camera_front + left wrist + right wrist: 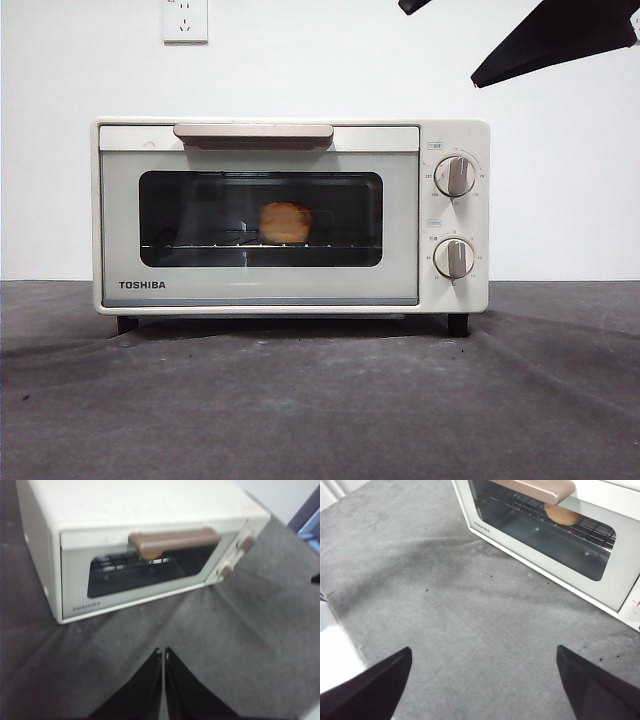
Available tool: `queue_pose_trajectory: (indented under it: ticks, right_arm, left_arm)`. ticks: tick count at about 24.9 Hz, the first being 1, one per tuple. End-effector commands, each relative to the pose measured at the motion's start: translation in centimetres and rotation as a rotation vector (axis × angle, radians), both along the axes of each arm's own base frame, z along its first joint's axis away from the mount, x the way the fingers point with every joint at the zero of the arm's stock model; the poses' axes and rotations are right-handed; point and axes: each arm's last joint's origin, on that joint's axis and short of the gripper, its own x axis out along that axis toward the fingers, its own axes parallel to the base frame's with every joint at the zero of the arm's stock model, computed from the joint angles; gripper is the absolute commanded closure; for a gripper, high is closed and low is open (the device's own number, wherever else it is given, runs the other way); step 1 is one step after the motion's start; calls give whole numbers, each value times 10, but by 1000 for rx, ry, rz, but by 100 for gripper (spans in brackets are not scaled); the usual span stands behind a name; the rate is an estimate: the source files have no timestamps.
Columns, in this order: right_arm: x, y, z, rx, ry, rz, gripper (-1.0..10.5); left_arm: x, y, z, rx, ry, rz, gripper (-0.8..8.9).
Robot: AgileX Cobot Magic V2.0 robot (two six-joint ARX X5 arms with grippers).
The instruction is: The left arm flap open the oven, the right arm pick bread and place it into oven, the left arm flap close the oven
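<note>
The cream-white Toshiba oven (290, 215) stands on the grey table with its door shut. The golden-orange bread (285, 222) lies on the wire rack inside, seen through the dark glass window. It also shows in the right wrist view (561, 515) behind the beige handle (540, 487). My left gripper (163, 652) is shut and empty, above the table in front of the oven (140, 545). My right gripper (482, 680) is open and empty, over the table in front of the oven door (545, 540).
Grey cloth (320, 400) covers the table. A wall socket (185, 20) sits on the white wall behind. Dark arm parts (560, 35) show at the top right of the front view. The table's edge (340, 645) is near my right gripper.
</note>
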Motion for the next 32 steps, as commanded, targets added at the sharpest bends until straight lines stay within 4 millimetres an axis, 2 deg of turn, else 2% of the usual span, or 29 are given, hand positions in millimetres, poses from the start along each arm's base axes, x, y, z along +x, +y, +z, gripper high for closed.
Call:
queue_pose_trajectory:
  ticks: [1,6,8,9,10,11,32]
  right_arm:
    - [0,2,2,10,-2,2,485]
    - [0,2,2,10,-2,2,491]
    - [0,2,2,10,-2,2,556]
    - [0,2,2,9,-2,2,651]
    - [0,2,2,9,-2,2,828]
    - [0,2,2,6,-7,4,954]
    - [1,2,2,2,-9,-14,937]
  left_arm:
    - [-3,0,6,30,-45,-19,798]
    - [-3,0,6,30,-48,-19,798]
    - [-3,0,6,30,-48,-19,797]
    - [-3,0,6,30,-48,-19,797]
    - [-3,0,6,30,-48,-19,797]
    - [-3,0,6,30,-48,-19,797]
    - [-3,0,6,29,-48,-19,797]
